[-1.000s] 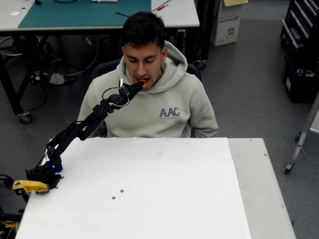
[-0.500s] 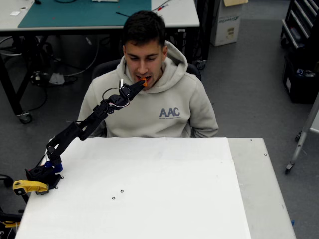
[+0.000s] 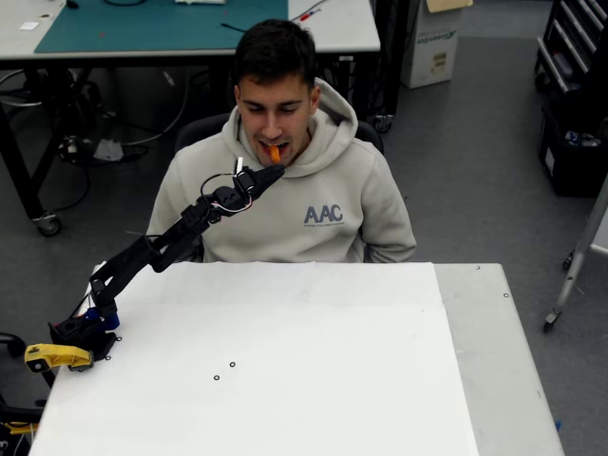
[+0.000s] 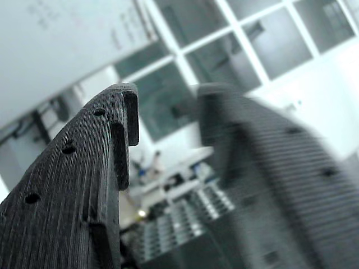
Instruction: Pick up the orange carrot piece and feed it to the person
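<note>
The person [image 3: 285, 190] sits behind the table in a light hoodie with "AAC" on the chest. The orange carrot piece [image 3: 274, 152] sticks out of the person's mouth. My gripper [image 3: 274, 172] hangs just below the chin, a short way under the carrot piece and apart from it. In the wrist view the gripper [image 4: 168, 106] is open, two dark fingers [image 4: 84, 185] spread with nothing between them, and the right finger is blurred. Behind them I see a ceiling and windows.
The white table [image 3: 285, 361] lies in front of the person, with the arm's base [image 3: 81, 332] and a yellow part [image 3: 52, 356] at its left edge. Behind the person stand a desk with a green mat [image 3: 161, 24] and a cardboard box [image 3: 432, 43].
The gripper let go of the carrot piece and drew back from the mouth. The carrot piece stays in the person's mouth.
</note>
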### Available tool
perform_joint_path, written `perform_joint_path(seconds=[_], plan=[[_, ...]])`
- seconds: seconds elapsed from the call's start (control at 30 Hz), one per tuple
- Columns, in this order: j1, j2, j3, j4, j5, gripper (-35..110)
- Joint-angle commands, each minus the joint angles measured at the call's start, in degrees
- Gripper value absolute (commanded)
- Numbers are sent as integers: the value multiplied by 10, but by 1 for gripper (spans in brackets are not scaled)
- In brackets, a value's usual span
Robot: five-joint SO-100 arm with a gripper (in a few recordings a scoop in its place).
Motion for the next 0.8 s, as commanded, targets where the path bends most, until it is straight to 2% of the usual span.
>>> perform_joint_path(seconds=[0.0,0.13,0.3,0.77], plan=[[8,27,-39,1,-4,-3],[8,35,4,1,17,-1],[15,54,146,1,118,-1],[18,419,678,1,323,-1]])
